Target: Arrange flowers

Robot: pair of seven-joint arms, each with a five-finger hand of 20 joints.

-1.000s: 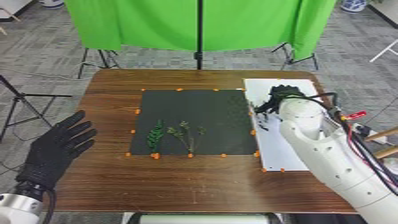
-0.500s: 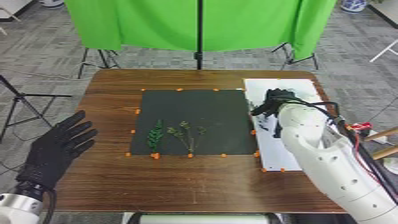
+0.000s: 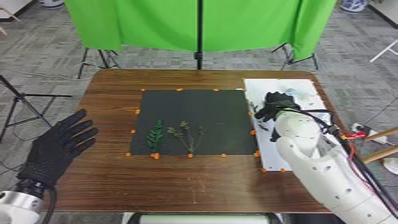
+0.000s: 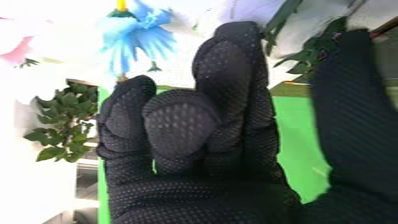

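Right, your right hand (image 3: pixel 281 101) is above the white board (image 3: pixel 280 161), its fingers (image 4: pixel 238 67) mostly curled and close together, the thumb (image 4: pixel 357 95) standing apart. Through that gap, the wrist view gives you dark green leaves (image 4: pixel 313 54); whether they touch the glove, you can't tell. Near the fingertips you have a blue flower (image 4: pixel 142 36) with thin, fringed petals, then a soft pink flower (image 4: pixel 14 47) and a bunch of rounded green leaves (image 4: pixel 64 117). Beside the board, the flat, dark square mat (image 3: pixel 187 105) carries a dense, narrow green sprig (image 3: pixel 155 136) and a finer, branching one (image 3: pixel 189 139). Your left hand (image 3: pixel 55 150), in ribbed black fabric, is spread at the left of the brown wood-grained table (image 3: pixel 191 187). Farther off hangs a smooth green cloth (image 3: pixel 147 25); beyond it, a rounded blue-and-white pot (image 3: pixel 353 5) has contents you can't make out.
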